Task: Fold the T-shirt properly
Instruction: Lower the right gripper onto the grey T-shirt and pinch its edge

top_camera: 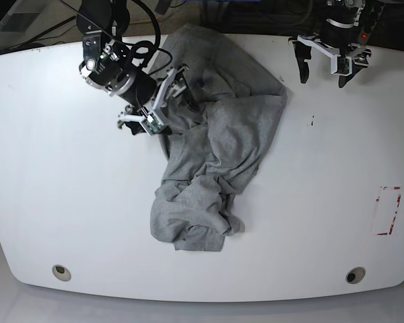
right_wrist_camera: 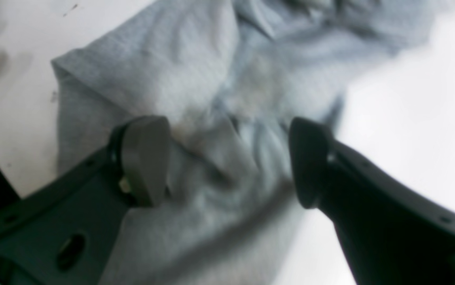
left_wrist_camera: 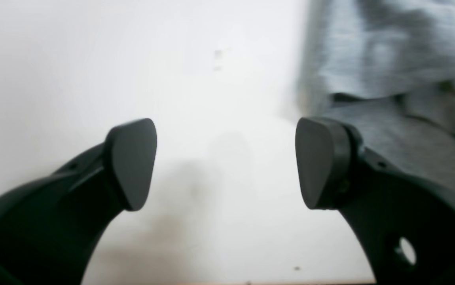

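The T-shirt lay crumpled in a loose heap on the white bench, running from the far edge near the centre down toward the near side, with overlapping folds and no lettering visible.

The right end effector was positioned at the heap's upper edge on the base view's left side. Its jaws stood wide apart (grey cloth lay between and beneath the pads in the right wrist view), gripping nothing.

The left end effector hovered near the far edge of the bench, beside the shirt's corner. Its jaws were likewise spread wide and empty over bare bench, with the shirt's edge just beside one finger.

A red rectangular mark sat on the bench well apart from the shirt.
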